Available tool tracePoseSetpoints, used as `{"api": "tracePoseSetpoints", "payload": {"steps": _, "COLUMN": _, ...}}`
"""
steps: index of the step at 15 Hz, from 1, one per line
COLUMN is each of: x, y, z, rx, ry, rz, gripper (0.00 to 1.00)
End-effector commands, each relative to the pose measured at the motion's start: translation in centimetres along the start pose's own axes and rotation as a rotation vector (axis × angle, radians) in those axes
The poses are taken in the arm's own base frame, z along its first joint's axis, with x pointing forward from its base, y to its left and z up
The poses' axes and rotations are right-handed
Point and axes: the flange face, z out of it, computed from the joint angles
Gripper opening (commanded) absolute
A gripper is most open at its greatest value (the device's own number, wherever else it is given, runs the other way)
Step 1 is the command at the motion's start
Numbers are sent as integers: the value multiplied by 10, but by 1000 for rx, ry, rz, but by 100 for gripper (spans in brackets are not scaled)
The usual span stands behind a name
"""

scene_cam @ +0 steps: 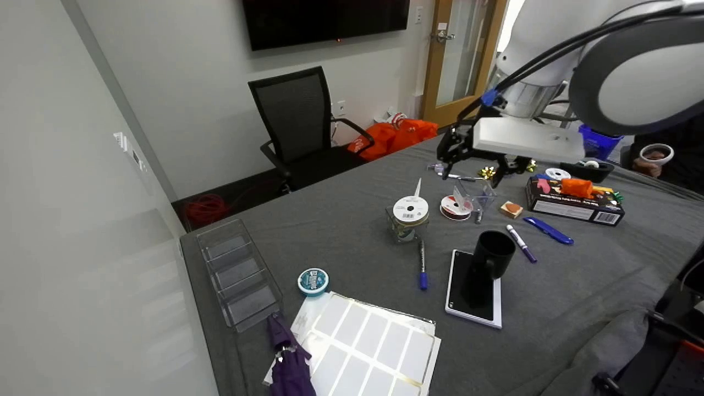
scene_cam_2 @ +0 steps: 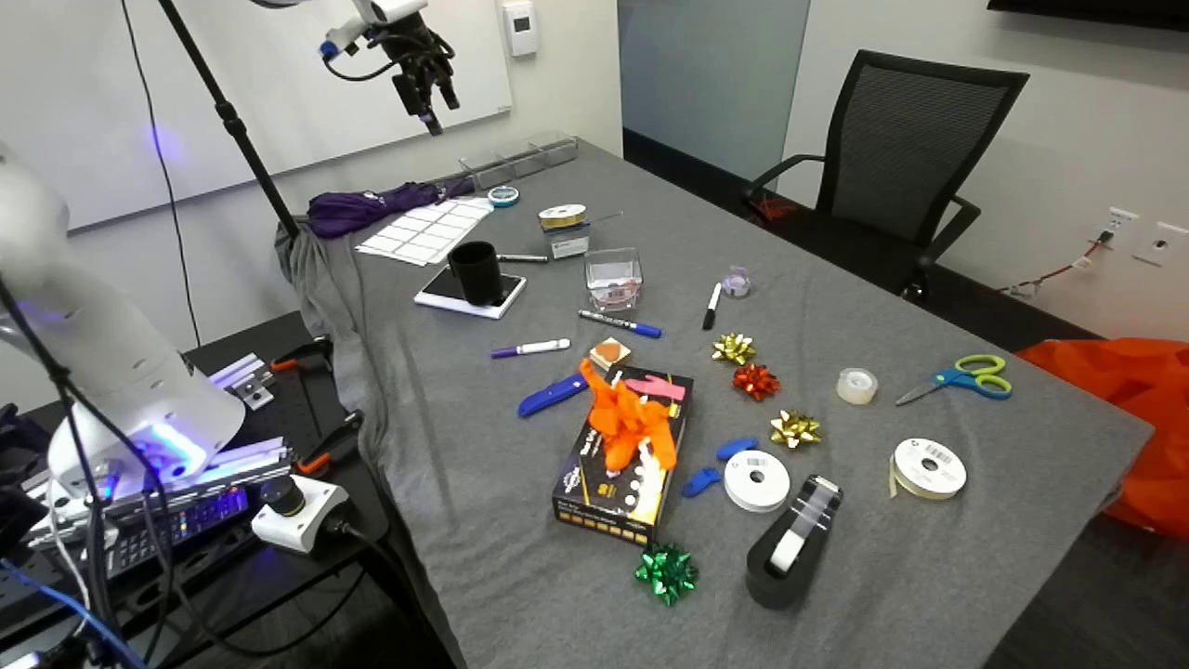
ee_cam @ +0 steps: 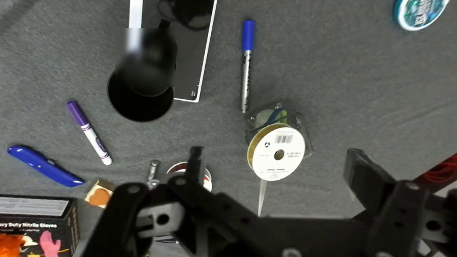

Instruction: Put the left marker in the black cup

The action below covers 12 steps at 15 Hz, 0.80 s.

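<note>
The left marker (scene_cam: 423,265), silver with a dark blue cap, lies on the grey cloth beside a clear box. It shows whole in the wrist view (ee_cam: 247,67); in an exterior view only its silver part (scene_cam_2: 522,258) shows behind the cup. The black cup (scene_cam: 494,253) stands upright on a black-and-white tablet; it also shows in an exterior view (scene_cam_2: 476,272) and the wrist view (ee_cam: 141,105), partly blurred there. My gripper (scene_cam: 471,179) is open and empty, high above the table, also seen in an exterior view (scene_cam_2: 444,116). In the wrist view its fingers (ee_cam: 275,151) are wide apart.
A ribbon spool (ee_cam: 280,153) sits on a clear box near the marker's tip. The tablet (scene_cam: 462,297) lies under the cup. A purple-and-white marker (scene_cam: 520,242), a blue knife (scene_cam: 548,230), another blue-capped marker (scene_cam_2: 620,323) and a glove box (scene_cam_2: 581,488) lie nearby.
</note>
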Motion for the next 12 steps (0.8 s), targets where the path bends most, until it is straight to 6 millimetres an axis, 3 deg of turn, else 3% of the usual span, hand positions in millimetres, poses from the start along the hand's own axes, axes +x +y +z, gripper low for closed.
{"api": "tracePoseSetpoints", "payload": {"steps": 1, "x": 19, "y": -16, "z": 40, "rx": -75, "ry": 18, "rz": 55, "gripper": 100}}
{"api": "tracePoseSetpoints", "payload": {"steps": 7, "x": 31, "y": -26, "z": 107, "rx": -138, "ry": -59, "rz": 53, "gripper": 100}}
{"api": "tracePoseSetpoints", "payload": {"steps": 12, "x": 34, "y": -31, "z": 131, "rx": -224, "ry": -199, "rz": -31, "gripper": 100}}
